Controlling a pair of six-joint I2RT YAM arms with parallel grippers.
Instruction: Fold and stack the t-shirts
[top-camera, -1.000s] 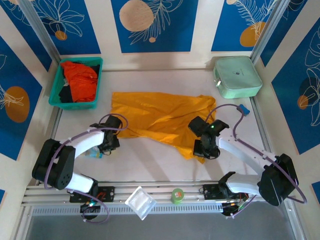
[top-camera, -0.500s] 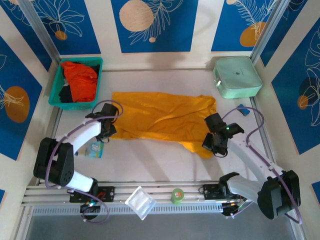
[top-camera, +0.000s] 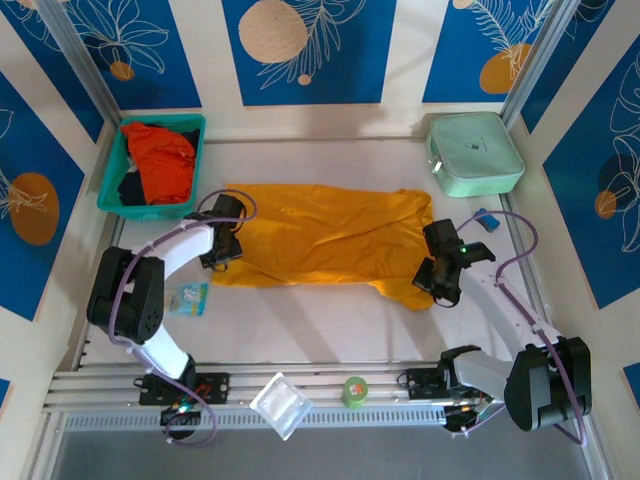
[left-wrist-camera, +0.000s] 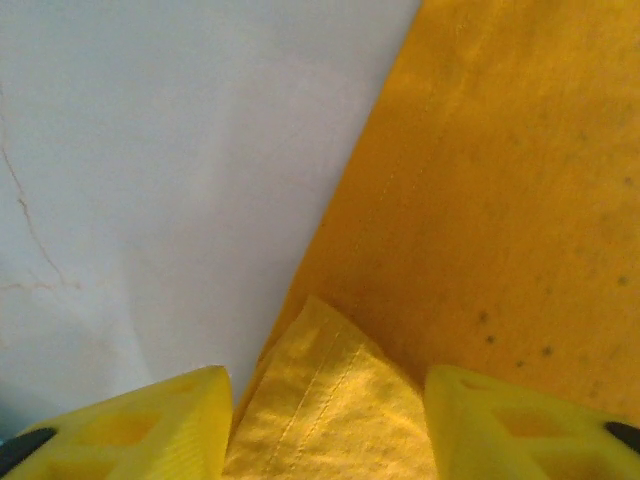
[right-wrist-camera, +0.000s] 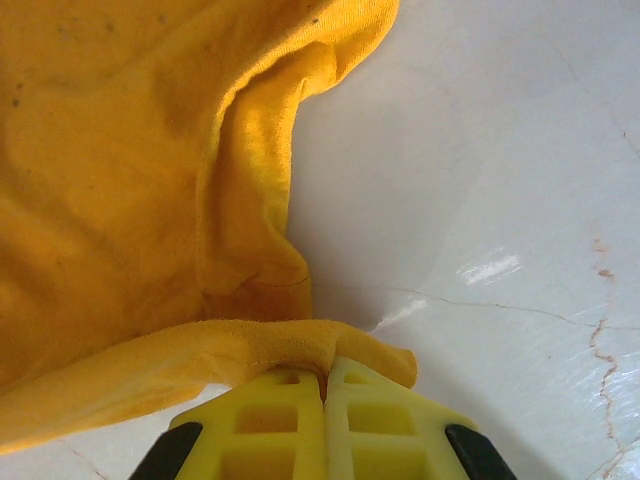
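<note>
Both arms have pulled the mustard t-shirt (top-camera: 320, 235) outward; it lies flatter, lightly creased. The left gripper (left-wrist-camera: 325, 405) stands apart over a corner; the right gripper (right-wrist-camera: 325, 388) clamps the hem.

I work over a glossy white table (top-camera: 320, 320) with faint hairline cracks. Aluminium rails (top-camera: 320, 385) run along its near edge. The far, left and right walls (top-camera: 305, 50) are blue panels, possibly printed paper, with white leaves and orange discs. Lighting is even.
</note>
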